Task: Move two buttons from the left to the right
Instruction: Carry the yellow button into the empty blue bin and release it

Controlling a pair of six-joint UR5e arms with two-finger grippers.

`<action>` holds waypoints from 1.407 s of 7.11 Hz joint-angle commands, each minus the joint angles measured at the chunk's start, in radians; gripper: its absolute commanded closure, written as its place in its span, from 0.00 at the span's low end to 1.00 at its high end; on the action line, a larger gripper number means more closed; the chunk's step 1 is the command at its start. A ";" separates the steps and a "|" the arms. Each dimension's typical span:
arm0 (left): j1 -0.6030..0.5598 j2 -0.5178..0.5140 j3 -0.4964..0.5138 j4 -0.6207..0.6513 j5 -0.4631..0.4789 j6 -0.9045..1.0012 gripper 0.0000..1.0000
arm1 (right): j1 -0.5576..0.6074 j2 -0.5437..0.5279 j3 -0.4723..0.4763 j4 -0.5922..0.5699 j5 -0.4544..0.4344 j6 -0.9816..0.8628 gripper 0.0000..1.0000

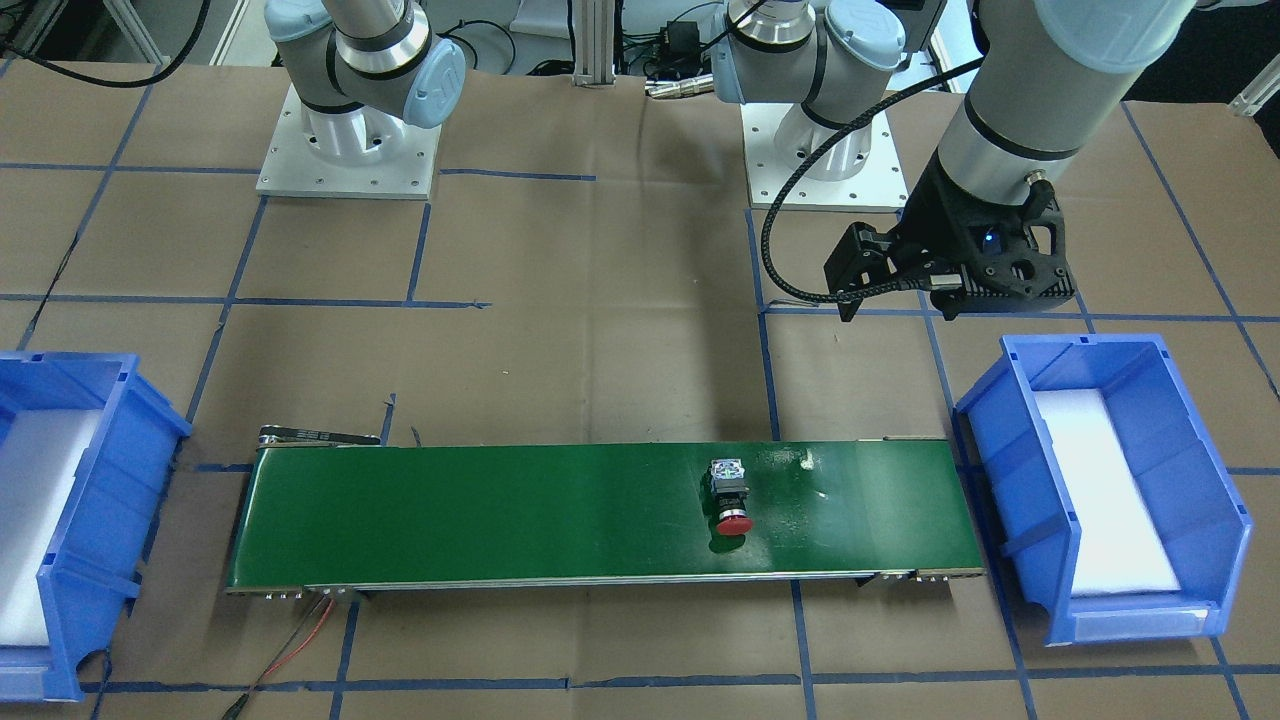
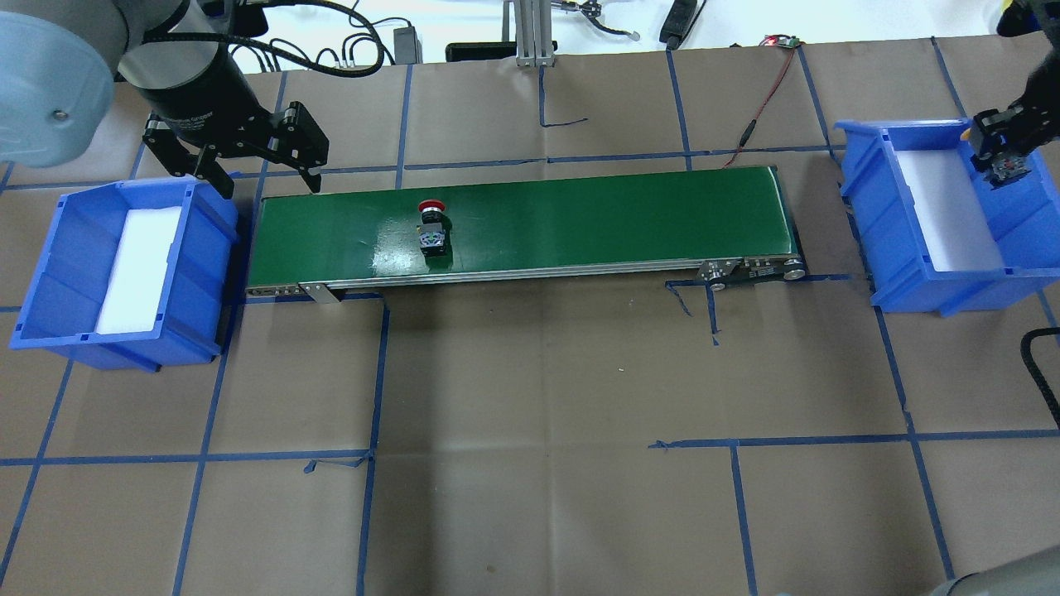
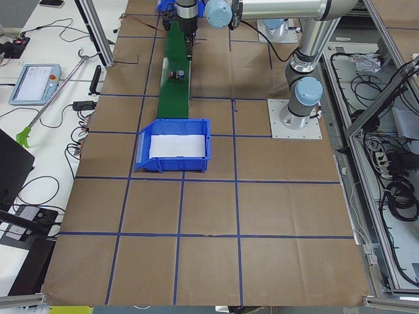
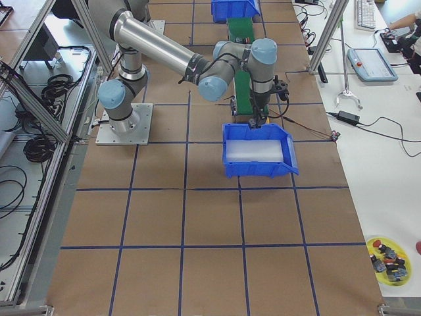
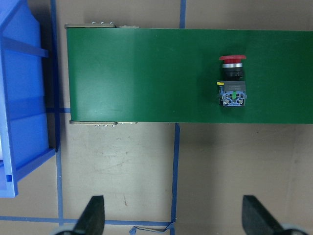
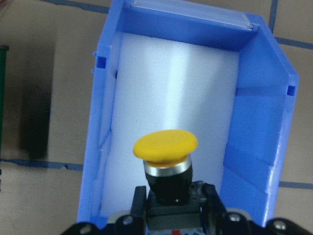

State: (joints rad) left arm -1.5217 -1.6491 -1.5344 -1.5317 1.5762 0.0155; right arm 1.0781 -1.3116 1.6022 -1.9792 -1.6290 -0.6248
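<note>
The red-capped button [image 1: 733, 497] lies on its side on the green conveyor belt [image 1: 500, 520], towards the belt's left end; it also shows in the overhead view [image 2: 431, 228] and the left wrist view [image 5: 232, 81]. My left gripper [image 2: 248, 165] is open and empty, high above the belt's left end, apart from the red button. My right gripper [image 2: 1004, 157] is shut on the yellow-capped button [image 6: 166, 147] and holds it above the right blue bin [image 6: 254, 112], over its white foam floor.
A second blue bin [image 2: 50, 273] with white foam stands at the belt's left end. The right bin [image 2: 911, 281] stands past the belt's right end. A red-black cable [image 2: 762, 91] runs from the belt's far right corner. A yellow dish of spare buttons [image 4: 388, 257] sits on the side table.
</note>
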 commanded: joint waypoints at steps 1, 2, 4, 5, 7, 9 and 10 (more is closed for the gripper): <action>0.000 0.000 0.000 -0.001 -0.001 0.000 0.00 | -0.046 0.005 0.100 -0.124 0.008 -0.012 0.95; 0.000 0.000 0.000 -0.001 -0.001 0.000 0.00 | -0.050 0.009 0.166 -0.198 0.008 -0.010 0.95; 0.000 0.000 0.000 0.001 -0.001 0.000 0.00 | -0.053 0.075 0.217 -0.283 0.053 -0.001 0.95; 0.000 0.000 0.000 -0.001 -0.001 0.000 0.00 | -0.053 0.099 0.217 -0.283 0.054 0.016 0.95; 0.000 0.000 0.000 0.001 -0.001 0.000 0.00 | -0.053 0.135 0.217 -0.283 0.055 0.053 0.95; 0.000 0.000 0.000 0.001 -0.001 0.000 0.00 | -0.053 0.143 0.219 -0.283 0.048 0.060 0.94; 0.000 0.000 0.000 0.001 -0.001 0.000 0.00 | -0.053 0.143 0.216 -0.283 0.038 0.057 0.85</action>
State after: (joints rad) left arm -1.5217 -1.6490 -1.5340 -1.5309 1.5754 0.0153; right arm 1.0247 -1.1721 1.8195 -2.2626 -1.5820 -0.5674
